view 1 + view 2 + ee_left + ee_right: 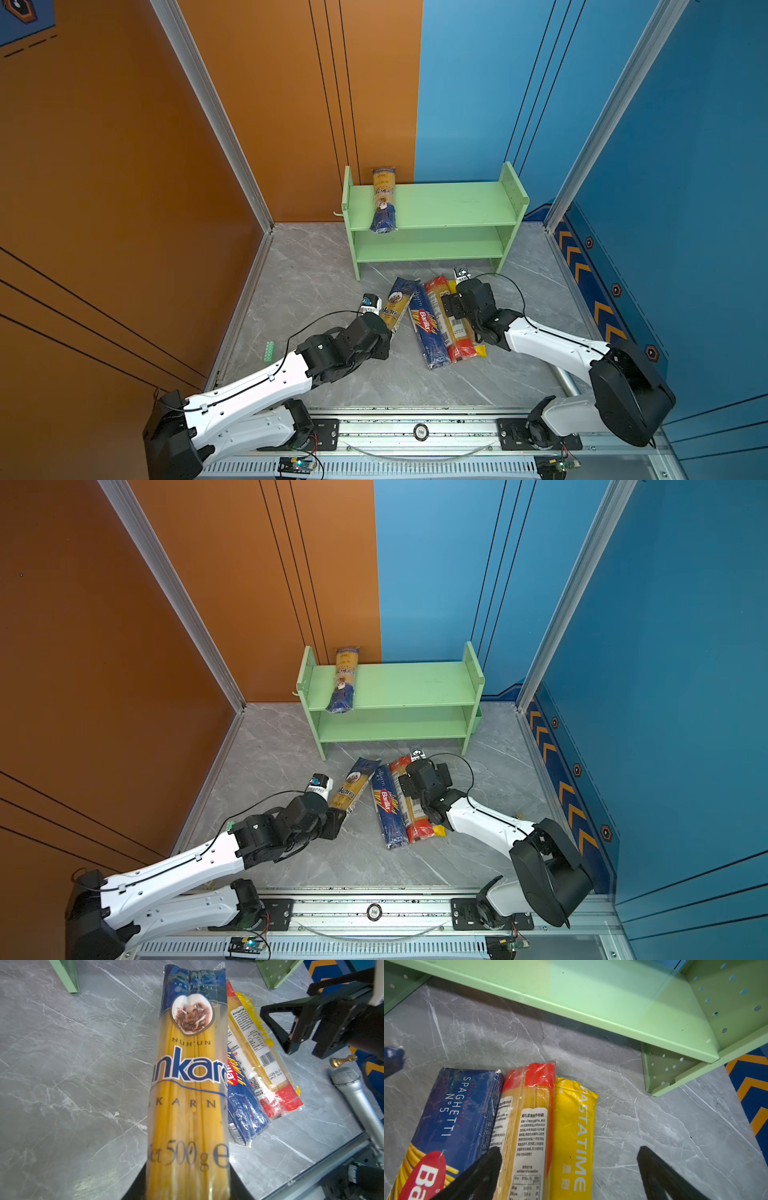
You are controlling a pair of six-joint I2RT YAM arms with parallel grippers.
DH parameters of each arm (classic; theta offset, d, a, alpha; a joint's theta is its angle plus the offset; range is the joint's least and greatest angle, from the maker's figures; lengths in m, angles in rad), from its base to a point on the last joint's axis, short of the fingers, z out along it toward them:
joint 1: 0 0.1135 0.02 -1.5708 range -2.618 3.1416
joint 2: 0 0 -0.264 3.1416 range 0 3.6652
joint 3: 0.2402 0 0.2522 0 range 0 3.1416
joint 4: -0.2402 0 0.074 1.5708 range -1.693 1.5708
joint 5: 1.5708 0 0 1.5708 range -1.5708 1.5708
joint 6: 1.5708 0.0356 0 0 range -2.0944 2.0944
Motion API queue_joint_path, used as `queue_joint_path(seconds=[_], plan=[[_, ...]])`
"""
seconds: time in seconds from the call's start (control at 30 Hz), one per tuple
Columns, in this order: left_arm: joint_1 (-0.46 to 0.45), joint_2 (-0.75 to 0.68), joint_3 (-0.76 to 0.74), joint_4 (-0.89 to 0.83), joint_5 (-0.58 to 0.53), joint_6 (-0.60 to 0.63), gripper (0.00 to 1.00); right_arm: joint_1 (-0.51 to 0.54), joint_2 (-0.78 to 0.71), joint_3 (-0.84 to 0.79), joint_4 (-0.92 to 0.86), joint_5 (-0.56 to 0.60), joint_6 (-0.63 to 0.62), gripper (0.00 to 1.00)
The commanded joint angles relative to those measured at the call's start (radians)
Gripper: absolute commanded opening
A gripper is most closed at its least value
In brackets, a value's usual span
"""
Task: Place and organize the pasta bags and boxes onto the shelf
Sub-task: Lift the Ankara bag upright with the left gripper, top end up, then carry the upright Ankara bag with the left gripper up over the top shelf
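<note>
Left gripper (390, 331) clamped Ankara packet (191, 1084) at its near end; right gripper (569, 1150) gaped wide over red-ended packet (529, 1115) and yellow packet (573, 1126) on bench (332, 374). Second Ankara packet (384, 199) lay on shelf (449, 203) top tier, left end.

In both top views the shelf (457, 203) stands at centre frame. One Ankara packet (384, 199) lies across the left end of its upper tier. Lower in the frame, before the shelf, come from left to right a second Ankara packet (397, 305), then the Barilla packet (426, 328), labelled packet (455, 332) and Pastime packet (481, 351), side by side on the floor (332, 270).

Both arms extend forward. Left end effector (386, 337) clamps one end of a navy-and-yellow packet (397, 305); right end effector (569, 1149) hovers low, jaws fully spread.
</note>
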Motion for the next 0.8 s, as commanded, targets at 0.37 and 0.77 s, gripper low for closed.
queue_joint_path(seconds=[0.37, 0.77], plan=[[0.035, -0.110, 0.144, 0.197, 0.102, 0.050, 0.00, -0.023, -0.035, -0.030, -0.024, -0.023, 0.008, 1.00], [0.035, -0.049, 0.279, 0.205, 0.130, 0.097, 0.00, -0.050, -0.083, -0.055, -0.027, -0.029, 0.005, 1.00]])
